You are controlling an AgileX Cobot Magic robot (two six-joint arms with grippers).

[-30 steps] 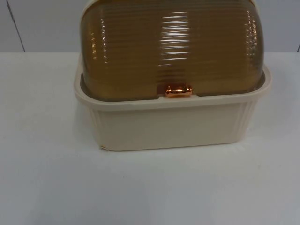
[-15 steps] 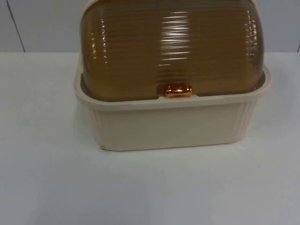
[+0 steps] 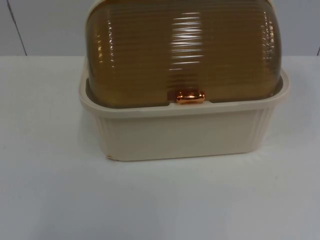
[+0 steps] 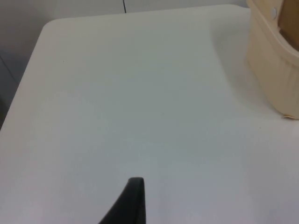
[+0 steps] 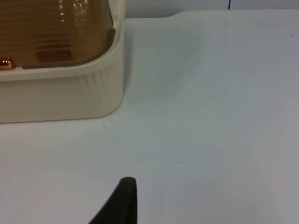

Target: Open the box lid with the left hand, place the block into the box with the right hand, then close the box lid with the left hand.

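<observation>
Box point(image 3: 182, 132) stands on table point(image 3: 160, 200) toward the wall point(image 3: 45, 25) behind, lid point(image 3: 182, 50) shut down on it, handle point(image 3: 190, 97) at lid's front edge, bare tabletop before and on both sides.

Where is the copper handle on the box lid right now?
In the top view the copper handle sits at the middle of the amber lid's front lower edge, just above the cream box's front rim; the lid is closed.

We see a white table point(image 3: 50, 190) running back to a grey partition wall point(image 3: 45, 27). Directly on it stands one cream box point(image 3: 180, 132), its ribbed amber lid point(image 3: 180, 50) shut down, a copper handle point(image 3: 190, 97) at the lid's front edge.
</observation>
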